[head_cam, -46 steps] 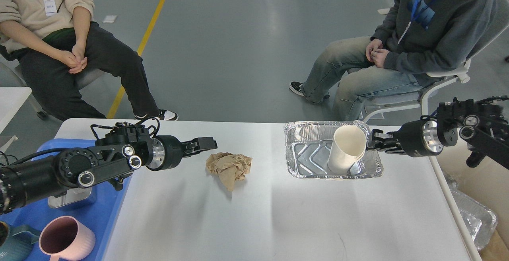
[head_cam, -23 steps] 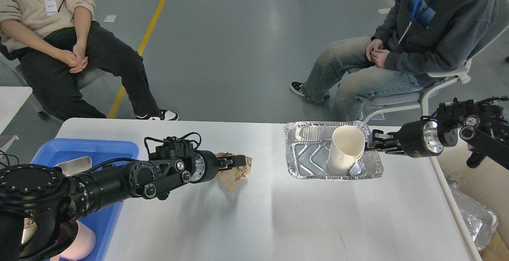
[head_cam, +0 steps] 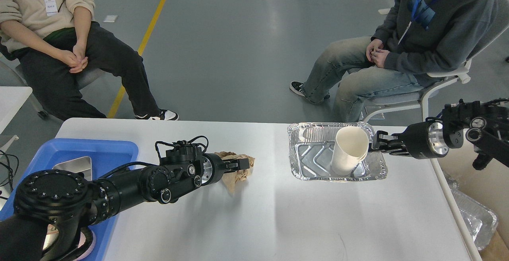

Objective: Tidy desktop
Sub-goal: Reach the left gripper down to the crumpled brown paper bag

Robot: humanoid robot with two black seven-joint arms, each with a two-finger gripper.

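The desktop (head_cam: 278,213) is a wide white-grey tabletop. A crumpled brown paper ball (head_cam: 239,174) lies on it left of centre. My left gripper (head_cam: 241,164) reaches in from the left and lies on top of the paper; its fingers are too dark to tell apart. A foil tray (head_cam: 297,161) is held up in the air over the back right with a white paper cup (head_cam: 350,149) leaning inside it. My right gripper (head_cam: 375,145) comes in from the right and is shut on the tray's right rim.
A blue plastic tray (head_cam: 99,149) sits at the left edge, holding a metal container (head_cam: 73,164). More foil trays (head_cam: 477,217) lie below the table's right edge. Two people sit beyond the far edge. A small white table (head_cam: 12,98) stands at far left.
My left arm swung right and down from beside the blue tray onto the paper ball. My right gripper pulled back to the right, and the foil tray and cup moved slightly right with it.
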